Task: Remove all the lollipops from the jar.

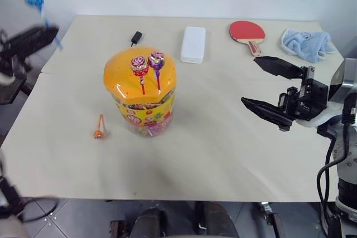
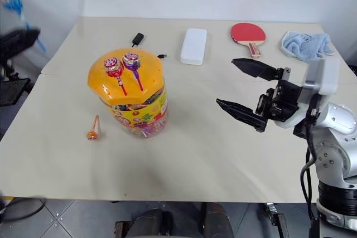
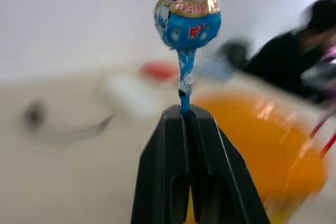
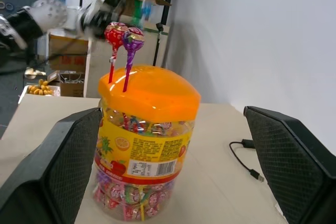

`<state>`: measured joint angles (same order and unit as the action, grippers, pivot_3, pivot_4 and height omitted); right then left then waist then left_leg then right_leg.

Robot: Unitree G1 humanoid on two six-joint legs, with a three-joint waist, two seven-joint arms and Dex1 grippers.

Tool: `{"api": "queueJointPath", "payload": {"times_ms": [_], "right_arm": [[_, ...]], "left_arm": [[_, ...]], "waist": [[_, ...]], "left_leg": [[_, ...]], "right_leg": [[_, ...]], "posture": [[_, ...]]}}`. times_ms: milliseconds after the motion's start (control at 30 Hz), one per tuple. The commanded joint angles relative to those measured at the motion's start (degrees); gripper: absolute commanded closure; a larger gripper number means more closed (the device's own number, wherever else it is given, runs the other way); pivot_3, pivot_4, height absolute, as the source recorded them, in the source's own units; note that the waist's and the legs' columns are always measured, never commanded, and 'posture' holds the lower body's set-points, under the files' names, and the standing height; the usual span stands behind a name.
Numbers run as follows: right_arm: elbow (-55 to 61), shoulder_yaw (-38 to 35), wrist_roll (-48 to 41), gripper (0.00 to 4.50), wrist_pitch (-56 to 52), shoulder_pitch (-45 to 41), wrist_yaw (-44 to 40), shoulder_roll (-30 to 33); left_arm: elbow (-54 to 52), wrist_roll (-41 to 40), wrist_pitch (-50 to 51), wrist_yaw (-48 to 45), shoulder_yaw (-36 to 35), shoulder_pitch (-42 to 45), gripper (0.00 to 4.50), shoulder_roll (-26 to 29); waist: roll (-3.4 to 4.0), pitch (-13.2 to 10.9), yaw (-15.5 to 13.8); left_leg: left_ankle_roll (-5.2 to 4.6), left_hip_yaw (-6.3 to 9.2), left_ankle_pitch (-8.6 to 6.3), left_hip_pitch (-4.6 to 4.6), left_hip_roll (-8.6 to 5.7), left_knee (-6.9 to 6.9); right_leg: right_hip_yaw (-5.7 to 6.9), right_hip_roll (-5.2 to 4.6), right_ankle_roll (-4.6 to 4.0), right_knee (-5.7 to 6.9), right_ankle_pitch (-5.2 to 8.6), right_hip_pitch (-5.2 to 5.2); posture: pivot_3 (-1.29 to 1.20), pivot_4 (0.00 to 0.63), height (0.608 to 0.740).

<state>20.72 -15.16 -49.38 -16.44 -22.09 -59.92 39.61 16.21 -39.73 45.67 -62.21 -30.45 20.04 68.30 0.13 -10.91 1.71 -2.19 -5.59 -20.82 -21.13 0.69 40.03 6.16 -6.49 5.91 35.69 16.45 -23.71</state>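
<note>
The jar (image 1: 143, 104) stands on the table left of centre, a clear tub with an orange lid and a colourful label. A red lollipop (image 1: 139, 65) and a purple lollipop (image 1: 157, 59) stand upright in holes in the lid. An orange lollipop (image 1: 99, 132) lies on the table to the jar's left. My left gripper (image 3: 185, 110) is shut on the stick of a blue lollipop (image 3: 188, 15), held up beyond the table's left edge, away from the jar. My right gripper (image 1: 269, 90) stands open to the right of the jar, fingers pointing at it, with nothing between them.
At the back of the table lie a white rectangular box (image 1: 193, 44), a small black plug with a cable (image 1: 136, 38), a red table-tennis paddle (image 1: 247, 31) and a blue cloth (image 1: 305, 44). The table's front edge (image 1: 167, 199) runs close to me.
</note>
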Motion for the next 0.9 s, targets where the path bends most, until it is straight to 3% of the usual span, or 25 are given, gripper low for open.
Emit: {"api": "queueJointPath", "payload": {"times_ms": [33,167,267,433,667,700,900], "right_arm": [[-0.3,0.5,0.4,0.0,1.1,-0.2,-2.0,-0.5],[-1.7,2.8,2.3,0.0,2.2,0.1,-4.6,-1.6],[-2.5,3.9,3.7,0.0,3.0,0.6,-6.3,-1.9],[-3.9,4.5,5.1,0.0,4.0,1.1,-7.5,-2.5],[-3.4,4.2,5.3,0.0,4.0,3.1,-7.2,-2.6],[-3.3,4.1,5.2,0.0,4.0,3.3,-7.2,-2.6],[-3.3,3.4,5.0,0.0,4.1,4.0,-7.0,-2.3]], "left_arm": [[2.7,6.9,0.5,-1.4,-4.8,-12.9,4.49,3.1],[-0.4,7.8,2.8,2.0,-7.6,-23.2,4.49,-1.2],[-3.4,8.3,2.2,4.5,-7.1,-25.6,4.49,-4.5],[-6.5,7.8,2.1,8.1,-4.4,-23.1,4.49,-9.6],[-9.2,6.4,4.6,10.1,-2.1,-18.4,4.49,-11.6],[-10.0,6.0,5.4,9.6,-1.8,-18.4,4.01,-11.5],[-11.3,5.8,8.1,9.2,-2.1,-19.0,2.29,-10.1]], "waist": [[-0.01,0.0,0.0],[-0.27,0.1,-1.1],[-0.27,0.1,-1.9],[-0.27,0.1,-1.6],[-0.27,0.1,-1.4],[-0.27,0.1,-1.4],[-0.26,0.1,-1.4]], "left_leg": [[0.01,-0.07,-0.01,0.07,0.01,-0.09],[0.06,0.18,-0.04,-0.11,0.1,-0.01],[0.05,0.22,-0.08,-0.09,0.03,-0.01],[0.08,0.26,-0.1,-0.08,0.02,-0.04],[0.09,0.21,-0.1,-0.06,0.04,-0.06],[0.09,0.19,-0.1,-0.06,0.04,-0.06],[0.09,0.18,-0.1,-0.05,0.06,-0.06]], "right_leg": [[-0.03,-0.04,0.0,0.0,0.0,-0.01],[-0.01,-0.17,-0.07,-0.02,0.03,-0.05],[-0.03,-0.35,-0.07,-0.05,0.03,0.0],[-0.02,-0.41,-0.07,-0.05,0.03,-0.01],[-0.01,-0.37,-0.09,0.0,0.04,-0.03],[-0.01,-0.37,-0.09,-0.01,0.04,-0.03],[-0.02,-0.32,-0.08,0.0,0.04,-0.03]], "posture": [[0.0,0.15,0.74],[0.0,0.15,0.74],[0.0,0.15,0.74],[0.0,0.15,0.74],[0.0,0.15,0.74],[0.0,0.15,0.74],[0.0,0.15,0.74]]}}
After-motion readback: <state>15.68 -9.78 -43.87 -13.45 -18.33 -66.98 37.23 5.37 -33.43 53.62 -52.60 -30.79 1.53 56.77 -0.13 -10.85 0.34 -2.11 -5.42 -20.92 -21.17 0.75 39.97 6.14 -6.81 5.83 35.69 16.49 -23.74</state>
